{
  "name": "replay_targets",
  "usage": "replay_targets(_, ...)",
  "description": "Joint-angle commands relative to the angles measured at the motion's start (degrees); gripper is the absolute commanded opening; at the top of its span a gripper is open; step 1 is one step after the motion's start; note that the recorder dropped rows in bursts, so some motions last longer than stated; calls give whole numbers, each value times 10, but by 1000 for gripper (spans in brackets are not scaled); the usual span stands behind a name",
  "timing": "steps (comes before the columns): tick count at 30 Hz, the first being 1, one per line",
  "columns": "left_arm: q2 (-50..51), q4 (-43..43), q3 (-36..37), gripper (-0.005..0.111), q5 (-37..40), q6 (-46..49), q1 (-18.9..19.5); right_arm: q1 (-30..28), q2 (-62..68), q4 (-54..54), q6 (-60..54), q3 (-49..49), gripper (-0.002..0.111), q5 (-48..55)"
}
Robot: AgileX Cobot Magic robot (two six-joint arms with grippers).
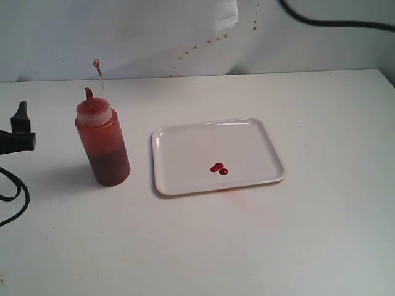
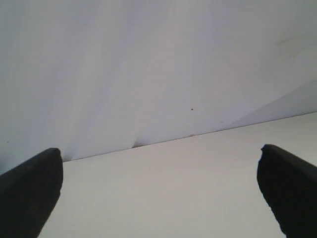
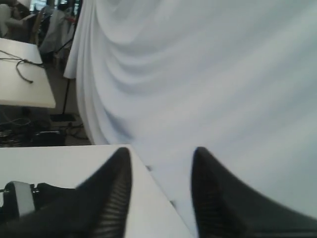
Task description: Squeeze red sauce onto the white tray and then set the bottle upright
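The bottle [image 1: 103, 143] stands upright on the white table, left of the white tray [image 1: 185, 145], its nozzle up and the tethered tip cap hanging above it. Three small blobs of red sauce [image 1: 219, 168] lie near the tray's front middle. At the far left edge of the exterior view sits my left gripper [image 1: 20, 129], well apart from the bottle. In the left wrist view the left gripper [image 2: 161, 186] is wide open over bare table. The right gripper [image 3: 161, 158] is open with nothing between its fingers, and it is out of the exterior view.
A white cloth backdrop [image 1: 154, 37] with tiny red splatters hangs behind the table. A faint pinkish smear [image 1: 237, 192] marks the table just in front of the tray. A black cable [image 1: 15, 200] loops at the left edge.
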Motion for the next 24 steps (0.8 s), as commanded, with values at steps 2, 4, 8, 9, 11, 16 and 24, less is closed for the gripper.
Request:
replay_targets(2,-7,15,4,105,-1,28,0,-83,-80,-10,32,87,0,11)
replay_targets(4,-24,27,13,105,-1,29,0,-124,-107,-10,41,127,0,11)
replay_targets(8,-85,112,39,105,-3,18,0,-215,-136,-10,54,220,0,14)
replay_targets(9,-110,146,45,105,-3,-4,0,-233,-139,-10,54,243,0,14)
replay_targets(11,-150,189,57,105,-1,-41,0,-263,-143,-10,54,287,0,13)
replay_targets(16,-249,294,80,105,-1,-139,0,-287,-164,88,16,359,0,0)
replay_targets(24,-404,403,102,105,0,-259,0,-287,-275,267,-146,460,0,36)
